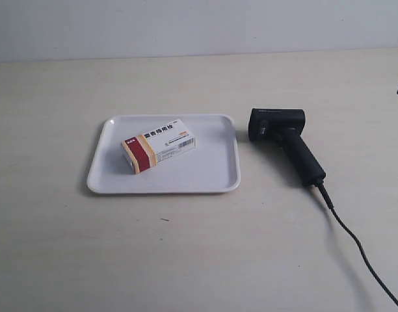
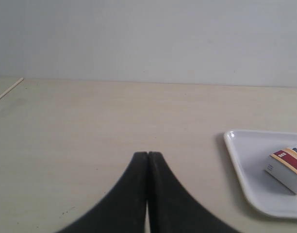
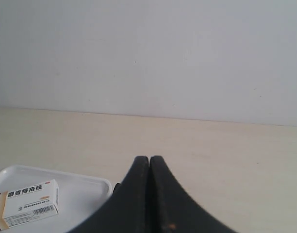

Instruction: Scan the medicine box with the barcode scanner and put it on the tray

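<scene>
Cardboard medicine box point(image 1: 159, 144) lies flat on the glossy white tray point(image 1: 212, 172), centre frame; matte black pistol-shaped barcode scanner point(image 1: 287, 140) rests on the pale worktop point(image 1: 186, 247) just right; both jaws pressed together, empty

A pale beige tabletop point(image 1: 186, 247) meets a plain light-grey wall point(image 1: 186, 26).

We see bare table point(image 1: 186, 253) all round the tray point(image 1: 212, 175). The box point(image 1: 159, 144) lies in the tray's far half, open above. The scanner point(image 1: 287, 140) lies just beside the tray, its cable point(image 1: 361, 250) trailing across the near table.
</scene>
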You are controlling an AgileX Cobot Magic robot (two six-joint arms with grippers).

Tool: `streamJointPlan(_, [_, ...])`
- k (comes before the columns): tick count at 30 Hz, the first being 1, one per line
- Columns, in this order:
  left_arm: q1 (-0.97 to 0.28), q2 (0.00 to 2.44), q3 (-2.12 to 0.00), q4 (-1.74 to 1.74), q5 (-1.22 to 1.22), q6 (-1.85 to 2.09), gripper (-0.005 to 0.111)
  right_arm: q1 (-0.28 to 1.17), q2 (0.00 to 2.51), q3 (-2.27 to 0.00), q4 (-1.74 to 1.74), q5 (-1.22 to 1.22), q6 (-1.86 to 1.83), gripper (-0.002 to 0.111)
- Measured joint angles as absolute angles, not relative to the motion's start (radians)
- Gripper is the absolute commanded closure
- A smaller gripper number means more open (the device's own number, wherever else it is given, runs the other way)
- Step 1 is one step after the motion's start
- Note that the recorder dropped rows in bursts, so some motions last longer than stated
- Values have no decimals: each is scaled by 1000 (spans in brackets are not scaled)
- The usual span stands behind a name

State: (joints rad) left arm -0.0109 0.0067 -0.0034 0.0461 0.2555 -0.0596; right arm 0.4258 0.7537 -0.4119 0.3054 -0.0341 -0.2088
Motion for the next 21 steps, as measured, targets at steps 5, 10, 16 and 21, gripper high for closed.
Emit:
streamJointPlan(5, [-11, 7, -3, 46, 258, -60, 105, 426, 754, -412, 323, -20, -209, 108])
streamJointPlan(10, [-11, 7, -3, 46, 258, -60, 105, 427, 706, -328, 265, 13, -101, 108])
streamJointPlan(16, [-11, 7, -3, 46, 258, -60, 105, 429, 554, -137, 196, -9, 31, 108])
streamJointPlan(21, [-11, 7, -3, 46, 258, -60, 105, 429, 440, -70, 174, 21, 45, 108])
